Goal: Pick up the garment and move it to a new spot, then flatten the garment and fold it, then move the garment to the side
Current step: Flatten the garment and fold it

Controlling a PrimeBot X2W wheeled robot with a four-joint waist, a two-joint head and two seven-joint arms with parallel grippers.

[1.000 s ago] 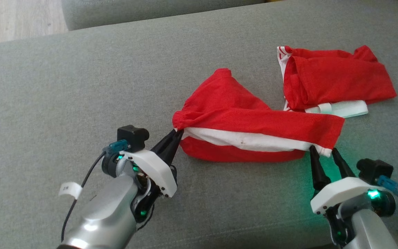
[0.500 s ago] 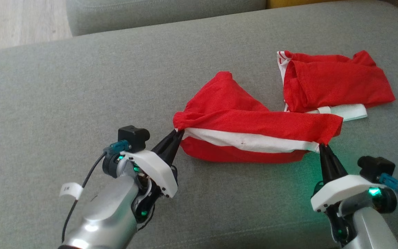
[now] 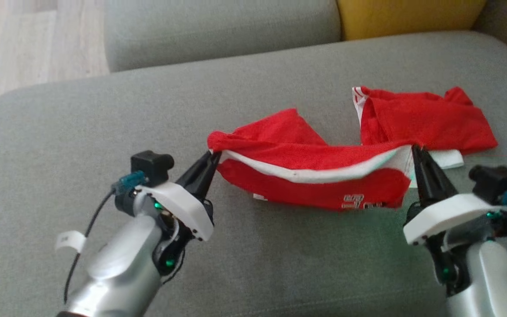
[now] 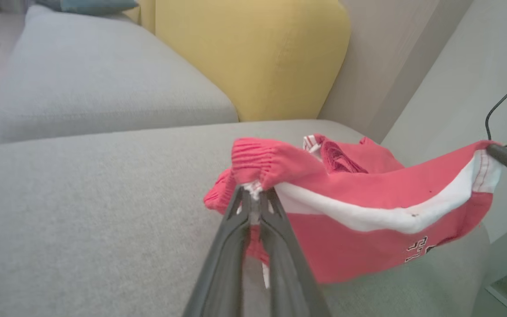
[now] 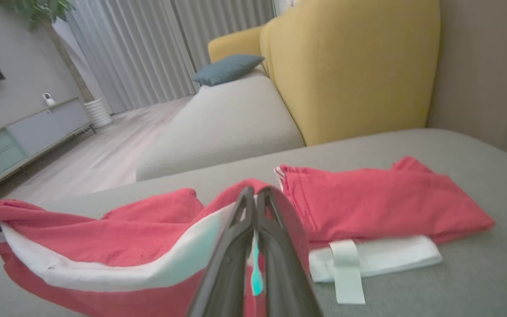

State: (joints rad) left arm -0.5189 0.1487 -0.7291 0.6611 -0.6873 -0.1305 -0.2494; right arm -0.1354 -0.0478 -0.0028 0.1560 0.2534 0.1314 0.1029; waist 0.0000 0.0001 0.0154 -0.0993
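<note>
Left gripper [image 3: 213, 155] and right gripper [image 3: 413, 149] are each clenched on one end of the red garment [image 3: 306, 160], so it hangs stretched between them over the grey sofa seat [image 3: 253, 255], likely for carrying clear of the folded red pile [image 3: 425, 119] behind.

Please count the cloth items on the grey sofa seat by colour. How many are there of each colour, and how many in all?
Red: 2, the held garment and the folded garment
White: 1, the folded cloth lying partly under the folded garment
Total: 3
</note>
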